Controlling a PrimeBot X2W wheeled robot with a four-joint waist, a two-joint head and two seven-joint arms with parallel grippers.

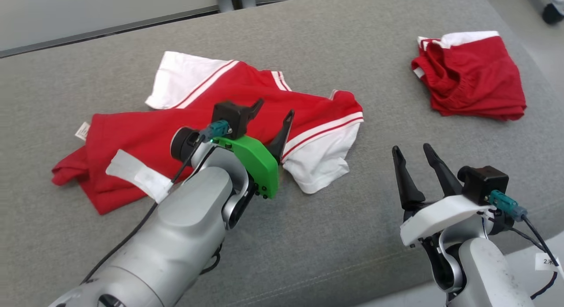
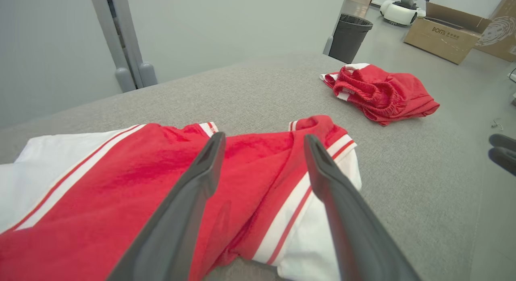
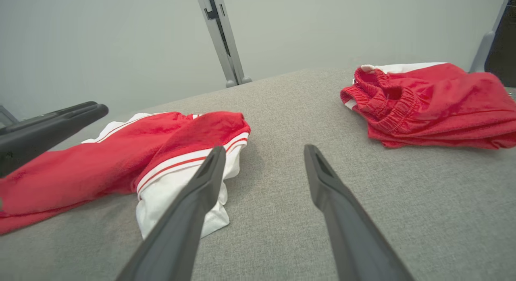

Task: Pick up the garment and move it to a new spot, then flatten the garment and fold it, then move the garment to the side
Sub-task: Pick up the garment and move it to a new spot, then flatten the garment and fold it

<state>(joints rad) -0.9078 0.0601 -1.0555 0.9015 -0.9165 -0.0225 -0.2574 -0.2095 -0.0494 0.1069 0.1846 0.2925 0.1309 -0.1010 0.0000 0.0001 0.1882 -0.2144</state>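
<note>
A red shirt [image 1: 145, 131] with white sleeves and striped trim is seen lying crumpled across the middle of a grey cushion [image 1: 352, 69], with one sleeve [image 1: 185, 78] spread toward the cushion's far edge and the other bunched toward its near edge. The left gripper [image 1: 275, 108] is held low over the shirt at the cushion's middle. Its two dark fingers [image 2: 193, 192] are spread wide, and no cloth is caught between them, red fabric being visible through the gap in the left wrist view. The fingertips do not touch the cloth. The right gripper [image 1: 412, 148] is held above bare upholstery near the cushion's near right corner, apart from the shirt, with its fingers likewise parted and nothing pinched between them. A pair of red shorts [image 1: 476, 73] with a white band, gathered into a loose folded pile, is seen at the cushion's far right corner. A small white label [image 1: 82, 131] is shown at the shirt's edge, toward the cushion's left side. Beyond the cushion's far right end, a dark bin [image 2: 350, 37] and a cardboard box [image 2: 443, 37] are seen in the left wrist view.
</note>
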